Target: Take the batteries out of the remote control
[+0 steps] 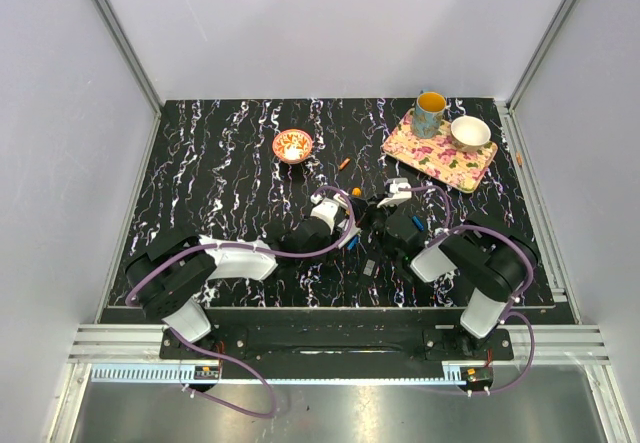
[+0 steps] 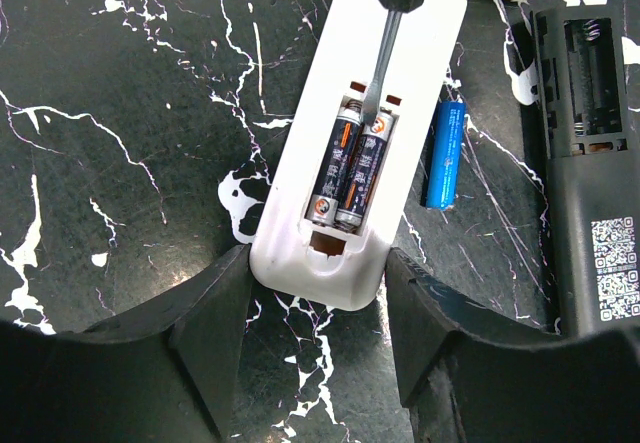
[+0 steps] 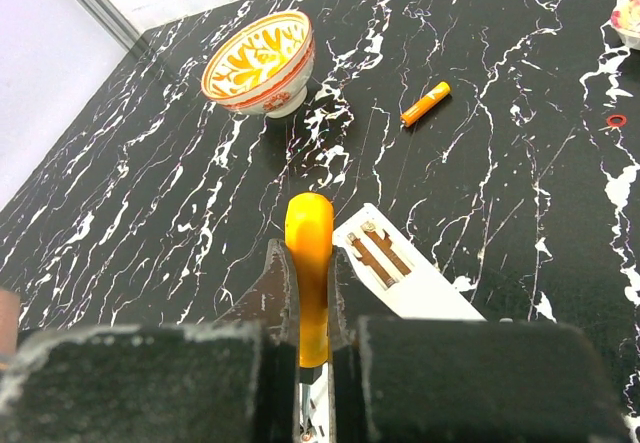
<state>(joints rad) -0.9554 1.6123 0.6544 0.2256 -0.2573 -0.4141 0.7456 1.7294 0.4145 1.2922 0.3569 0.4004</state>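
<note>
In the left wrist view a white remote (image 2: 360, 113) lies with its compartment open. Two batteries (image 2: 350, 163), dark with orange ends, sit side by side in it. My left gripper (image 2: 318, 268) is shut on the remote's near end, one finger on each side. My right gripper (image 3: 312, 273) is shut on an orange-handled screwdriver (image 3: 310, 253). The screwdriver's metal shaft (image 2: 378, 73) has its tip between the two batteries at their far end. A loose orange battery (image 3: 425, 103) lies on the table beyond; it also shows in the top view (image 1: 344, 164). Both grippers, the left (image 1: 342, 221) and the right (image 1: 375, 213), meet mid-table.
A blue battery (image 2: 445, 153) lies right of the white remote, then a black remote (image 2: 590, 163) with an empty compartment. Another white remote (image 3: 400, 263) lies by the screwdriver. An orange-patterned bowl (image 1: 293, 145) stands at the back; a floral tray (image 1: 425, 158) holds a mug (image 1: 430, 113) and a white bowl (image 1: 470, 133).
</note>
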